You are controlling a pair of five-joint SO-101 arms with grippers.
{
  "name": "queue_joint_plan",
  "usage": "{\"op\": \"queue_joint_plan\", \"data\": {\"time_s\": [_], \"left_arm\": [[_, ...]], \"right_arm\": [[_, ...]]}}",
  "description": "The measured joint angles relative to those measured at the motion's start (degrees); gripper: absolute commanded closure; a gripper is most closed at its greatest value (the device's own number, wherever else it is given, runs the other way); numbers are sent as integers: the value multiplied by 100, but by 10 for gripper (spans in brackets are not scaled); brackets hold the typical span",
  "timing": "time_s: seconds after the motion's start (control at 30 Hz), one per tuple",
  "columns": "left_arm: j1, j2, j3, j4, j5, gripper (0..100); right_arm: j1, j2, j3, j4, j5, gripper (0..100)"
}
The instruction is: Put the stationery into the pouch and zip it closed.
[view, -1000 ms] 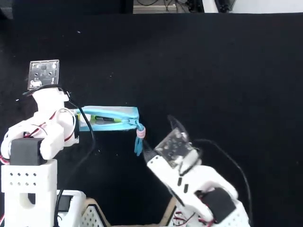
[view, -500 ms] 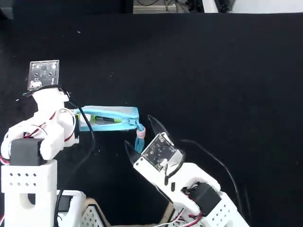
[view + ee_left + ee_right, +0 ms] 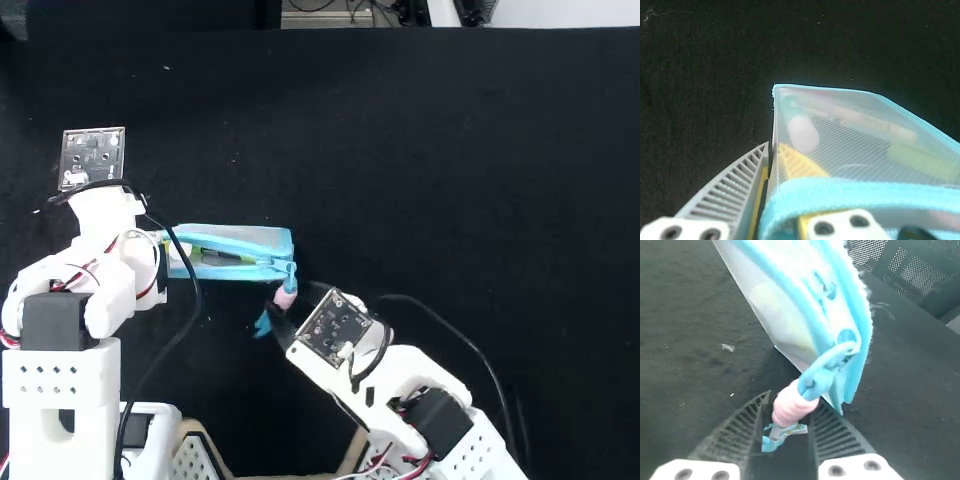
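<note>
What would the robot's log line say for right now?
left tool: shut on pouch | right tool: shut on zipper pull | stationery: inside pouch

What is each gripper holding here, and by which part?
The left gripper clamps the pouch at the end away from its zipper pull; the right gripper pinches the zipper pull around its pink bead.

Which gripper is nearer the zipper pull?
Right. The right gripper is shut on the zipper pull; the left gripper clamps the pouch at its opposite end.
</note>
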Motion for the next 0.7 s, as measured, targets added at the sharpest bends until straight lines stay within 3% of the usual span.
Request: {"op": "queue_joint_plan", "data": {"time_s": [0.23,0.5,0.7], "left_arm": [[0,0,0,0,0,970],[0,0,0,0,0,970],[0,0,0,0,0,970]], "right_arm": [[440,0,-202,0,18,798],[466,0,-202,-26,18,797],[466,0,123,-598,18,797]]}}
